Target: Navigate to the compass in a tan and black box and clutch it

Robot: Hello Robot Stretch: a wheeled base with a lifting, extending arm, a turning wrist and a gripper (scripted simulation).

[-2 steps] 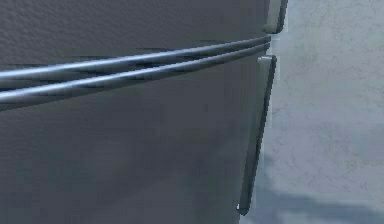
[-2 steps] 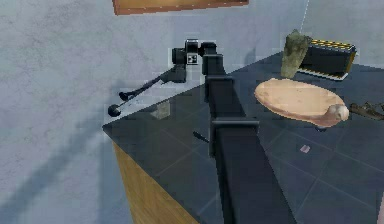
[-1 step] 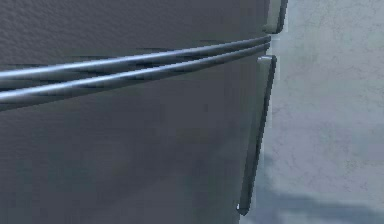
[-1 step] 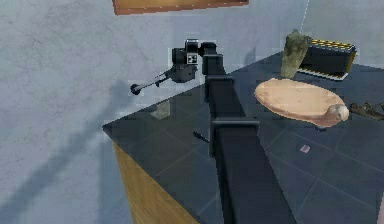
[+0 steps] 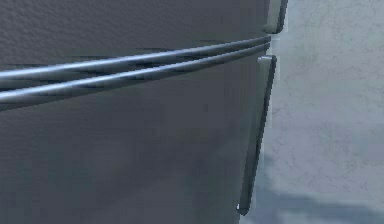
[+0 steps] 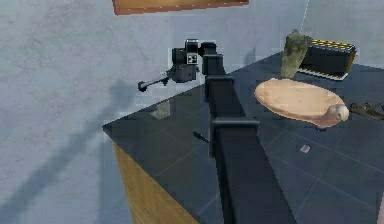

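Compass indistinct among small blobs (image 6: pixel 160 112) on glossy dark tiled counter (image 6: pixel 180 140); gripper (image 6: pixel 148 86) hold unclear.

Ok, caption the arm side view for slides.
Dark arm over a dark tiled countertop, gripper before the grey wall, tan oval dish nearby.

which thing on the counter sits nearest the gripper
The small pale blob at the dark counter's left corner; the tan oval dish and striped toaster lie far right.
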